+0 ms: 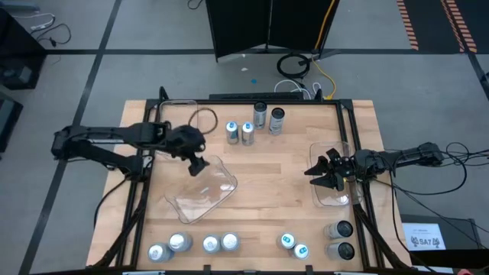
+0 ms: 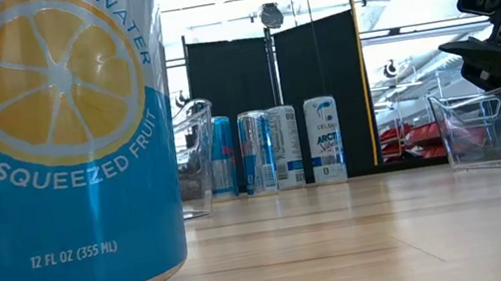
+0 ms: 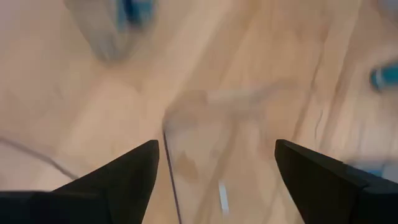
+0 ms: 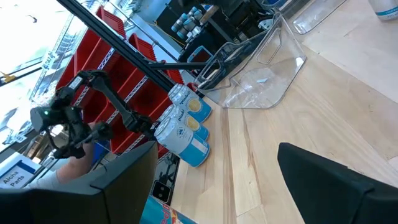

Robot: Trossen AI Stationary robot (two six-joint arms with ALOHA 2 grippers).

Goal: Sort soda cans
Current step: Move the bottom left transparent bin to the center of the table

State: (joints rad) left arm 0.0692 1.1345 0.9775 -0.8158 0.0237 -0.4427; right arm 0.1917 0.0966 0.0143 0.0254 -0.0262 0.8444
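The soda cans are small smooth metal cylinders, standing upright in groups on the table, which is pale wood planks with a visible grain inside a dark metal frame. Four tall slim cans stand in a row at the far edge, beyond and between the two grippers; from table height they show printed blue, red and white wrappers. Silver-topped cans sit along the near edge, on the near side of the left gripper, with two blue-topped cans and two dark cans nearer the right gripper's side. One blue can with an orange-slice print stands right against the table-height camera.

Three clear plastic bins are thin-walled with rounded corners: one at the far left corner, one lying skewed mid-table, one at the right edge.

The floor is grey with dark lines; black screens and red shelving stand behind the table.

The left gripper hangs over the far rim of the skewed bin, its jaws wide apart with nothing between them but the bin's edge below. The right gripper sits over the right-edge bin, jaws likewise spread wide and empty.
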